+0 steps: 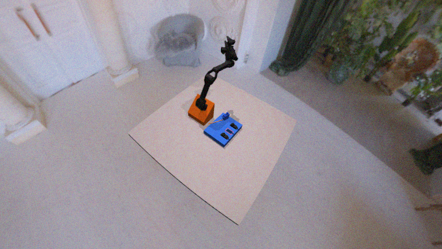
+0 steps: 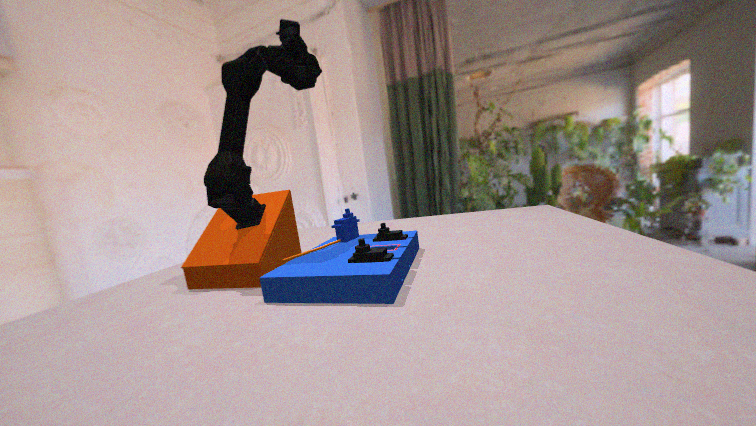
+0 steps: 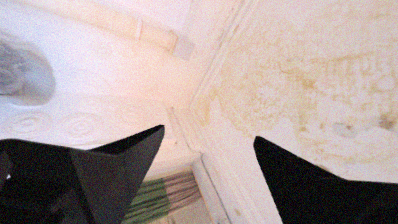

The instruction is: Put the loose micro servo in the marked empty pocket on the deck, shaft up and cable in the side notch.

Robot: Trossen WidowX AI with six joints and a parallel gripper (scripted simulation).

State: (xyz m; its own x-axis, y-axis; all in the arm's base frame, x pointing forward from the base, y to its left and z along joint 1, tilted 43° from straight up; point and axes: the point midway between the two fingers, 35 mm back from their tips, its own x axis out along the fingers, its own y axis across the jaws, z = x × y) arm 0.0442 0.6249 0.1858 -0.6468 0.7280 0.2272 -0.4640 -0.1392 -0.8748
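Observation:
The loose blue micro servo (image 1: 225, 116) (image 2: 346, 228) stands upright at the far back corner of the blue deck (image 1: 215, 132) (image 2: 328, 289), its shaft pointing up. Its thin orange cable (image 1: 216, 121) (image 2: 312, 249) stretches out over the deck toward the orange base. The marked pocket (image 1: 229, 131) is empty and has a pink outline; it lies between two black servos seated in the deck. My gripper (image 1: 230, 39) (image 3: 209, 135) is open with nothing between its fingers. It is raised high above and well away from the servo, facing the room's walls.
The black servos (image 1: 233, 125) (image 1: 224, 135) (image 2: 390, 233) (image 2: 371, 253) stick up on both sides of the pocket. The orange wedge-shaped base (image 1: 197, 114) (image 2: 227, 259) carries the arm and stands close beside the deck. Both rest on a pale table top (image 1: 197, 161) (image 2: 476, 328).

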